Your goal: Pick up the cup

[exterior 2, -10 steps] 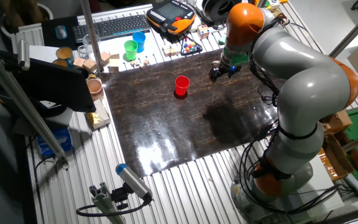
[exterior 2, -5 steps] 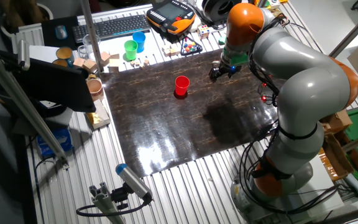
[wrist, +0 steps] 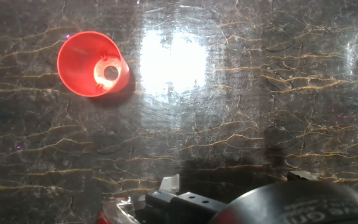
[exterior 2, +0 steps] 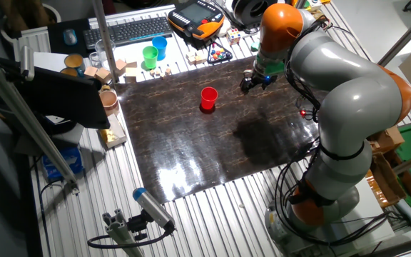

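The cup [exterior 2: 208,98] is small, bright red and stands upright on the dark marbled board [exterior 2: 191,150], near its back middle. In the hand view I look down into the cup [wrist: 92,64] at the upper left; nothing is in it. My gripper [exterior 2: 251,84] hangs above the board's back right part, to the right of the cup and well apart from it. It holds nothing that I can see. Its fingers are too small and dark in the fixed view to judge their gap, and the hand view does not show them clearly.
Behind the board stand a green cup [exterior 2: 150,56] and a blue cup [exterior 2: 160,47], with wooden blocks [exterior 2: 120,69], a keyboard [exterior 2: 130,30] and an orange teach pendant [exterior 2: 197,19]. A black monitor [exterior 2: 45,96] stands at the left. The arm's grey body [exterior 2: 348,93] fills the right side.
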`<state>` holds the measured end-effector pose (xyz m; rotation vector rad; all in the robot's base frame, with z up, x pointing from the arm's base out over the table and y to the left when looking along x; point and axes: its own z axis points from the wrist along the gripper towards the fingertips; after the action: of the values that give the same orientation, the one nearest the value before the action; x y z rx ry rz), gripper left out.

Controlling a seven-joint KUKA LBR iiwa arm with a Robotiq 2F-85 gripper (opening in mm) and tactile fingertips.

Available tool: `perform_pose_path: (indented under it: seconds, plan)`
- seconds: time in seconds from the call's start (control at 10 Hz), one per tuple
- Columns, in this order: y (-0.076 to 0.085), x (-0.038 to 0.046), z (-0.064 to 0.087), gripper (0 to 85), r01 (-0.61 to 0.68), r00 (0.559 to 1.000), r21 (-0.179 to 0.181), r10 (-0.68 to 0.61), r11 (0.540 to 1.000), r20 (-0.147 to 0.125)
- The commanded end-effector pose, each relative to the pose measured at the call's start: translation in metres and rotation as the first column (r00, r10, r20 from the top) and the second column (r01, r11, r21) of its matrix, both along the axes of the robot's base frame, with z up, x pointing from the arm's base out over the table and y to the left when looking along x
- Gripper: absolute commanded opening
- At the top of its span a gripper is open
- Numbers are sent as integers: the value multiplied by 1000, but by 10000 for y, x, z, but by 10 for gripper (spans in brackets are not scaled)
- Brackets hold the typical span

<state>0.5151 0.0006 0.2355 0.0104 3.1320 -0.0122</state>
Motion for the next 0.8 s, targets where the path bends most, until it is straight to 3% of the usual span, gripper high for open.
perform_pose_path:
  seconds: [0.0, 0.7]
  plan:
    - [0, -1, 8, 7, 25, 1000, -32, -25, 999, 10]
    - [28, 8, -28, 7, 48, 999, -21, -48, 999, 3]
